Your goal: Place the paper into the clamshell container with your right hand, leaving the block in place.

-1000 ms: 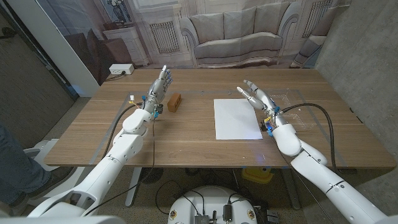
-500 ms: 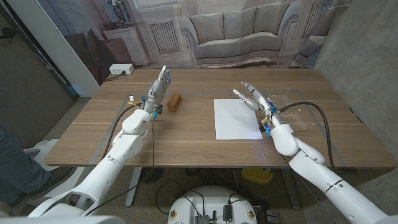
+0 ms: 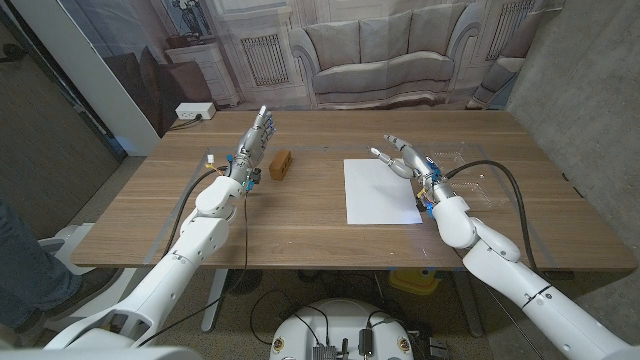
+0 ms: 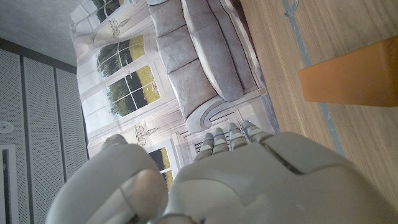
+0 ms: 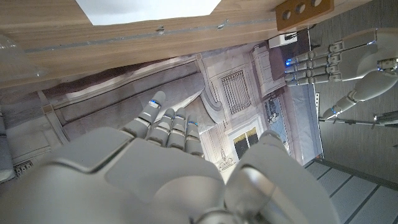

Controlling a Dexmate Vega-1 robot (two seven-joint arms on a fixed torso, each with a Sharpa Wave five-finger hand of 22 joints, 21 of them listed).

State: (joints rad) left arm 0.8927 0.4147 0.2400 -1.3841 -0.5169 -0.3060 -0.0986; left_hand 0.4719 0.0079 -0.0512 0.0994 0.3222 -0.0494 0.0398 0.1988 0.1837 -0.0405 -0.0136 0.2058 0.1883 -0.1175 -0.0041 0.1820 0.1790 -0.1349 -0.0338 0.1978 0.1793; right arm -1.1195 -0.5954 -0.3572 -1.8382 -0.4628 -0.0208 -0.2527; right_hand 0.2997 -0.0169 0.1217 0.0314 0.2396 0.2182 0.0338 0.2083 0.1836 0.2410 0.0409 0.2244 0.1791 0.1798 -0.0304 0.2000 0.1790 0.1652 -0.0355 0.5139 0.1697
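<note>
Your right hand [image 3: 405, 160] hovers over the far right corner of the paper [image 3: 380, 190], fingers spread apart and holding nothing. The paper lies flat on the table [image 3: 300, 220], a little right of the middle, its near right corner close to your right wrist. In your right wrist view, the edge of the paper [image 5: 149, 9] shows beyond your fingers [image 5: 168, 127], which reach out loosely with nothing between them.

The clamshell container [image 3: 470, 170] is clear and hard to make out; it sits on the table just right of the paper, beside your right hand, and I cannot tell whether its lid is up or down.

The block [image 3: 281, 163] rests on the table well left of the paper. Your left hand [image 3: 255, 140] stands just beside it on the left, fingers straight and together, gripping nothing. Your left wrist view shows the block [image 4: 351, 74] lying apart from that hand [image 4: 249, 180].
</note>
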